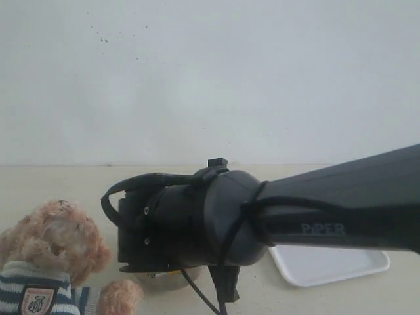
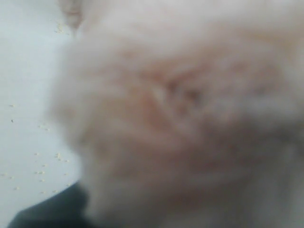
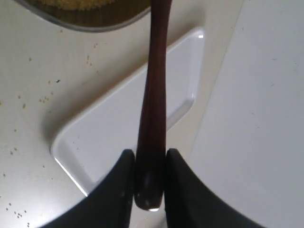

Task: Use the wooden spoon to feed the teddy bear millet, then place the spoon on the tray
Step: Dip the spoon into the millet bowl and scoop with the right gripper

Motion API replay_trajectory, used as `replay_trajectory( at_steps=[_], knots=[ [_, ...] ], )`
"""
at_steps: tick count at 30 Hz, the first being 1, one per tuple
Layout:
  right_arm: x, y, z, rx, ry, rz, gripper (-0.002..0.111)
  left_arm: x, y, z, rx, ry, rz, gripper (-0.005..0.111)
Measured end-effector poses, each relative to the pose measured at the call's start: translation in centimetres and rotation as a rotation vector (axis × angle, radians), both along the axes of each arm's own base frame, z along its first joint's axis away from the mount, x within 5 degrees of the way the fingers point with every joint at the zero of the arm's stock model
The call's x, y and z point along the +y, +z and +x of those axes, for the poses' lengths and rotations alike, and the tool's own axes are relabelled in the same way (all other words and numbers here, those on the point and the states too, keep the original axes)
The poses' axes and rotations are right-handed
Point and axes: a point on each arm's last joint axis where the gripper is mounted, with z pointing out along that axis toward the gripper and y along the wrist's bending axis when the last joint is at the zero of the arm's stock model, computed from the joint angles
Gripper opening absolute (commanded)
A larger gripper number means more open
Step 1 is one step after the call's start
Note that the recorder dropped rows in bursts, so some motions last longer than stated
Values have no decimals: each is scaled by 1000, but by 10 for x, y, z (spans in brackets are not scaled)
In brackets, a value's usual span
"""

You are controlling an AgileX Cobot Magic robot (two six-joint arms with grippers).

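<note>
Right gripper pinches the wooden spoon at its handle end; leverage could tilt it, spilling millet. Teddy bear fur hides the left gripper's opening.

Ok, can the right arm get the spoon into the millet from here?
Likely yes: the right gripper is shut on the wooden spoon, which runs up to the steel bowl of millet with nothing between.

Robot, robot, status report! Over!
Right gripper shut on wooden spoon. Spoon points toward millet. Left view just blurry teddy bear fur. Spoon not yet on tray.
</note>
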Motion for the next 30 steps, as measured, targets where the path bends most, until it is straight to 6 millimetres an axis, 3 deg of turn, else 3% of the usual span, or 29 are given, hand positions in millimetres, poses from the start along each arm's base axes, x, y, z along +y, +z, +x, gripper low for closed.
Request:
replay_trajectory(
  at_steps=[14, 30],
  knots=[
    [12, -18, -6, 42, 1, 58, 3, 0, 0, 0, 0, 0, 0, 4],
    [20, -8, -9, 80, -108, 177, 3, 0, 0, 0, 0, 0, 0, 4]
  ],
)
